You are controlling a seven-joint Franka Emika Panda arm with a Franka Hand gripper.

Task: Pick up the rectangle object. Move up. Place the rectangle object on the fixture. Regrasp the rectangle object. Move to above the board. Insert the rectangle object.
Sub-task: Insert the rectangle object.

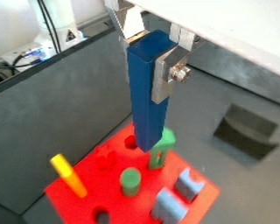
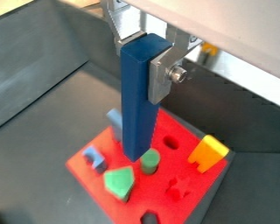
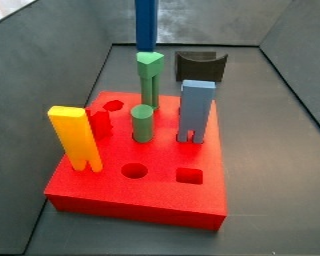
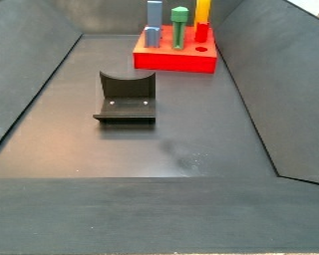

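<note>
My gripper (image 1: 152,61) is shut on the top end of the rectangle object (image 1: 150,96), a long dark-blue bar that hangs upright between the silver fingers in both wrist views (image 2: 139,96). The bar's lower end is above the red board (image 1: 108,188), next to the tall green peg (image 1: 163,147). In a side view the bar (image 3: 145,25) comes down from the top edge and ends just over the tall green peg (image 3: 149,80); the gripper itself is out of that view. The black fixture (image 4: 125,97) stands empty on the floor, apart from the board (image 4: 175,58).
On the board (image 3: 149,190) stand a yellow piece (image 3: 73,135), a short round green peg (image 3: 141,124) and a light-blue block with two legs (image 3: 196,108). A round hole (image 3: 135,171) and a square hole (image 3: 188,177) are open near the front. Dark bin walls surround the floor.
</note>
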